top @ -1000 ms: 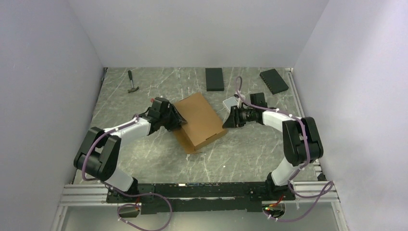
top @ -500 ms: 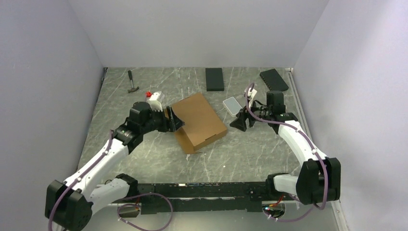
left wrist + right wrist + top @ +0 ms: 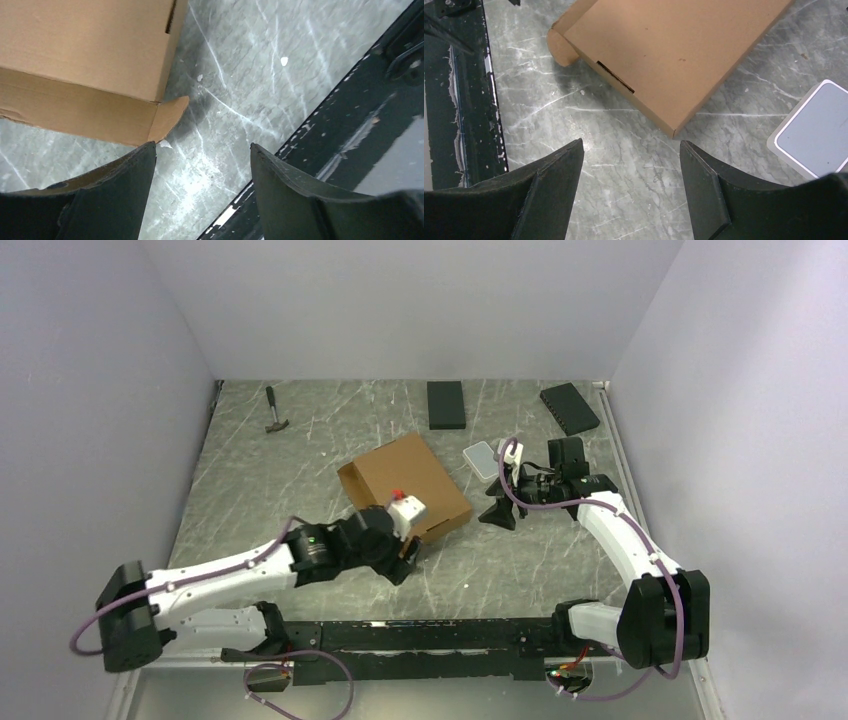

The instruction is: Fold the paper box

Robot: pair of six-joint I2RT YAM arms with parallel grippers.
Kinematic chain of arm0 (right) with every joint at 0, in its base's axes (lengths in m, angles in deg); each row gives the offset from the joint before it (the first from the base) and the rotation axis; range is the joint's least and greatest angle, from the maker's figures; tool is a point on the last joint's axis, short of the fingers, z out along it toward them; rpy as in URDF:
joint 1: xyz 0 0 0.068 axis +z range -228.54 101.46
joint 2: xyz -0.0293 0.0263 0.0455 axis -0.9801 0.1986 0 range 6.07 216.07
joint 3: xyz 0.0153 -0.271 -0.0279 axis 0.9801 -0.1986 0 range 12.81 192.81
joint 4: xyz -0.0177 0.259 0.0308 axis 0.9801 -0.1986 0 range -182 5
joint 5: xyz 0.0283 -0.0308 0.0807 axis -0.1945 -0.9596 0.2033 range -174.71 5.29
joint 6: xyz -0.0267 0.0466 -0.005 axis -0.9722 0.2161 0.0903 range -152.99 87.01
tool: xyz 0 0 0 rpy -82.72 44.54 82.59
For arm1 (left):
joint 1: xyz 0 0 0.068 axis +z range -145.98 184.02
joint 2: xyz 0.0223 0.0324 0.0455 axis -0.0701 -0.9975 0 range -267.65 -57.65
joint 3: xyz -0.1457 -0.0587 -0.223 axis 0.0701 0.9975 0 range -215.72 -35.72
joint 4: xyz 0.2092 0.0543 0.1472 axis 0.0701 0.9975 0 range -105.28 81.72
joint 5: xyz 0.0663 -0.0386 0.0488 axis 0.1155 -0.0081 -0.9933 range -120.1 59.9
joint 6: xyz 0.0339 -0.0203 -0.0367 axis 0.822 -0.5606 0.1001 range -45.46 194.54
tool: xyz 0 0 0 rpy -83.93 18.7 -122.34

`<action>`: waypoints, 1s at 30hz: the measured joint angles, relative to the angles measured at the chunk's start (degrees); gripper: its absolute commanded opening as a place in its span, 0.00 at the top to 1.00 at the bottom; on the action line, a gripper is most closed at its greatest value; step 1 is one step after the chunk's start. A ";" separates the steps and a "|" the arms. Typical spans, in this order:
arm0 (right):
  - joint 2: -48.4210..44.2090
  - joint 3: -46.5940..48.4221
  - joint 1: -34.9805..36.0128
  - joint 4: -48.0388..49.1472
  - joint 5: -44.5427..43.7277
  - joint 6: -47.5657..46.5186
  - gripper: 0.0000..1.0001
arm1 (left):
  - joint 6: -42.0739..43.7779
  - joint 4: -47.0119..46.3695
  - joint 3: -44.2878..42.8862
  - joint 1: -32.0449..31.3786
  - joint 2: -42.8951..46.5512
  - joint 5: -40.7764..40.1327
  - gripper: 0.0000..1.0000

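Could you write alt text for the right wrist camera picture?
A brown paper box lies on a marbled grey table, beyond the right gripper, whose two dark fingers stand open and empty. A small white case sits at the right edge.

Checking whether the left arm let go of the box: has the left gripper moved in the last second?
Yes. The left gripper has swung away from the hammer, toward the near rail, to the near corner of the paper box.
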 measured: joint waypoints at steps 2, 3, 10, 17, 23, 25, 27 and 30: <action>0.00 0.00 0.00 -0.37 0.00 -0.44 0.26 | 1.33 2.21 -2.60 -4.17 -4.09 -4.79 0.26; 0.00 0.00 0.00 -0.48 0.00 -0.61 0.26 | 1.90 3.52 -3.98 -5.88 -6.43 -7.19 0.26; 0.02 0.00 0.00 -0.85 0.07 -1.11 0.26 | 6.27 8.52 -9.31 -11.08 -23.61 -22.08 0.30; 0.11 0.00 0.00 -1.05 0.13 -1.53 0.26 | 11.96 2.99 -4.59 -11.13 -24.52 -27.08 0.44; 0.63 0.00 0.00 -1.70 0.20 -1.73 0.26 | 14.32 -1.27 -3.17 -11.10 -22.58 -26.14 0.53; 0.63 0.00 0.00 -1.86 0.37 -1.73 0.26 | 14.38 -2.21 -3.17 -10.91 -22.14 -25.73 0.54; 0.63 0.00 0.00 -1.90 0.59 -1.73 0.26 | 14.34 -2.86 -3.17 -10.43 -21.77 -24.96 0.57; 0.63 0.00 0.00 -1.95 0.96 -1.73 0.26 | 14.01 -4.07 -2.34 -8.90 -20.85 -23.32 0.60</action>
